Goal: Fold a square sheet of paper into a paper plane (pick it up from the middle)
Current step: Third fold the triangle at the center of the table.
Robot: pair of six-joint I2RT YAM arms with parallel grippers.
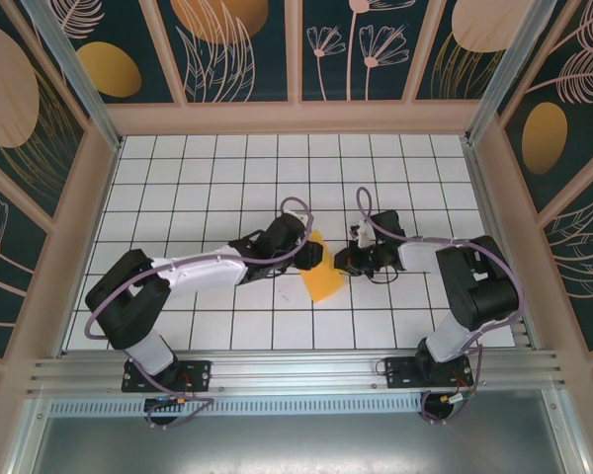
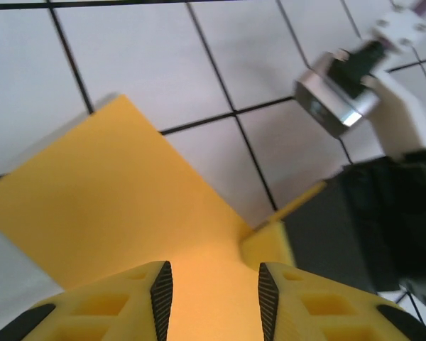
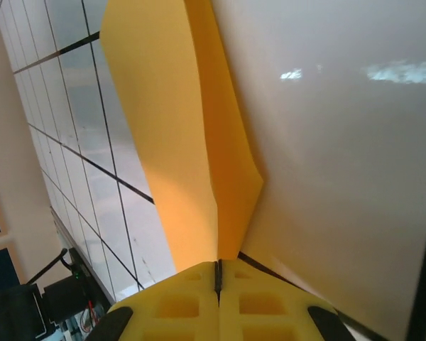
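While the right hand (image 3: 218, 273) clamps the paper (image 3: 177, 142), the left hand (image 2: 214, 284) gapes over it.

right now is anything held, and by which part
The right fingers pinch the orange paper at its edge; the left fingers stand apart over it.
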